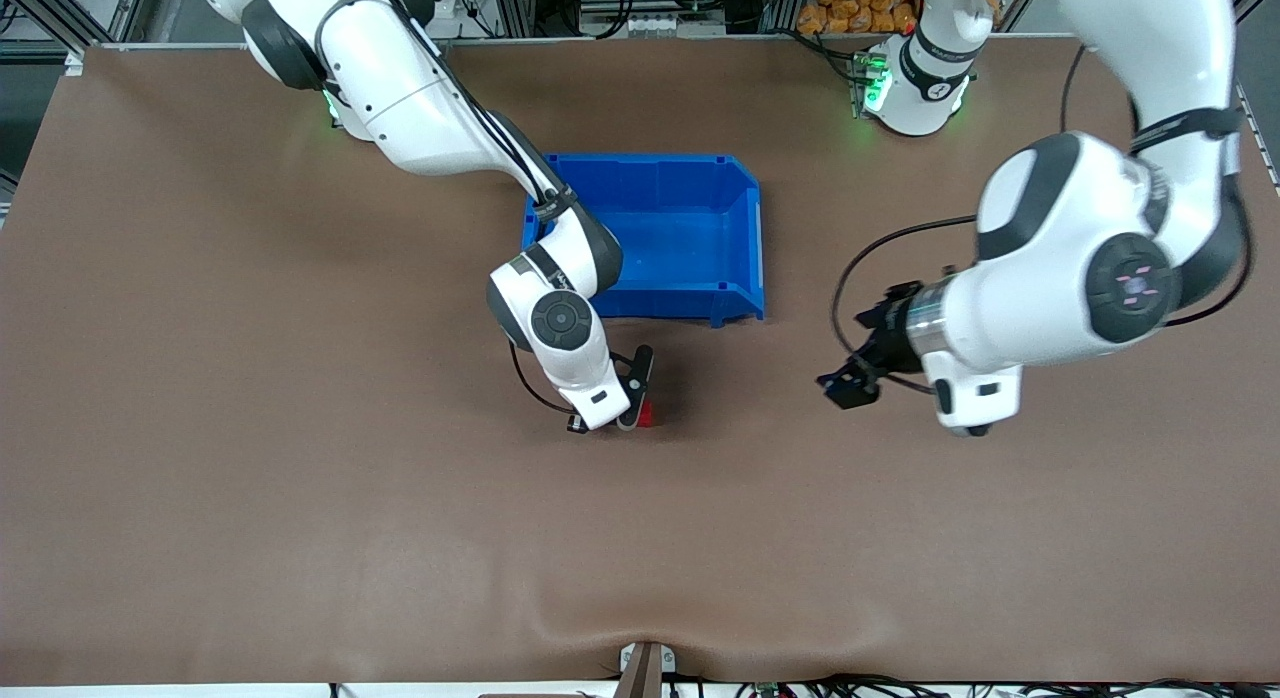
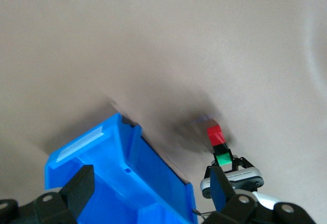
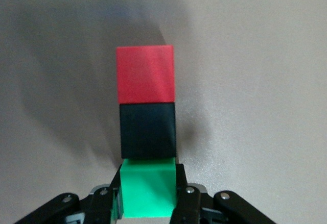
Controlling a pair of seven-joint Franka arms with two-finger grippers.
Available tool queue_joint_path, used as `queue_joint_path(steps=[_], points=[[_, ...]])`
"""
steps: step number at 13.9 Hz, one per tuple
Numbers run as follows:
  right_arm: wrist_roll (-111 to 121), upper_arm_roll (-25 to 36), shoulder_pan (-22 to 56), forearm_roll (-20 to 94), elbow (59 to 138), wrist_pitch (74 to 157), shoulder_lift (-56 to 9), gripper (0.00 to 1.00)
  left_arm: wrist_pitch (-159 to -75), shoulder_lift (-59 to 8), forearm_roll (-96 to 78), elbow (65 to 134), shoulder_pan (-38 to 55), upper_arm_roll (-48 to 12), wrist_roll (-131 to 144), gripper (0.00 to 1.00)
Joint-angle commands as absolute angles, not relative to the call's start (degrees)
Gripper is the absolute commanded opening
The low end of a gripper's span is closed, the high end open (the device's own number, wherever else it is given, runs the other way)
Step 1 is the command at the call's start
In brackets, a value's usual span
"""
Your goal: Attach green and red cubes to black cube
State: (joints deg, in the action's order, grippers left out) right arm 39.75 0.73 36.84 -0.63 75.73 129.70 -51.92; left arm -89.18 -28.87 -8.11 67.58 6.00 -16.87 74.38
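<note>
My right gripper (image 1: 636,406) (image 3: 148,185) is shut on the green cube (image 3: 148,191), low over the table just nearer the front camera than the blue bin. The black cube (image 3: 148,130) is joined to the green cube, and the red cube (image 3: 145,74) (image 1: 647,413) is joined to the black one, in one straight row pointing sideways over the table. I cannot tell whether the red end touches the table. The row also shows in the left wrist view, with the red cube (image 2: 215,134) and the green cube (image 2: 223,158). My left gripper (image 1: 845,386) (image 2: 153,193) is open and empty, toward the left arm's end of the table.
The blue bin (image 1: 745,240) (image 2: 118,134) stands mid-table, open-topped with nothing in it, close to the right arm's wrist. The brown tabletop stretches wide around it.
</note>
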Motion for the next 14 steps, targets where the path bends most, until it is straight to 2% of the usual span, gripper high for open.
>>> queue_joint_path(steps=[1, 10, 14], points=[[39.5, 1.1, 37.4, -0.9, 75.2, 130.0, -52.5, 0.99, -86.0, -24.7, -8.3, 69.8, 4.0, -17.0, 69.6, 1.0], [39.2, 1.4, 36.6, -0.8, 76.7, 128.6, -49.7, 1.0, -82.2, -19.3, -1.1, 69.4, 3.1, -17.2, 66.7, 1.0], [39.4, 4.3, 35.9, -0.8, 77.9, 119.5, -43.2, 1.0, -80.7, -15.3, 0.3, 69.4, 2.4, -16.4, 54.4, 1.0]])
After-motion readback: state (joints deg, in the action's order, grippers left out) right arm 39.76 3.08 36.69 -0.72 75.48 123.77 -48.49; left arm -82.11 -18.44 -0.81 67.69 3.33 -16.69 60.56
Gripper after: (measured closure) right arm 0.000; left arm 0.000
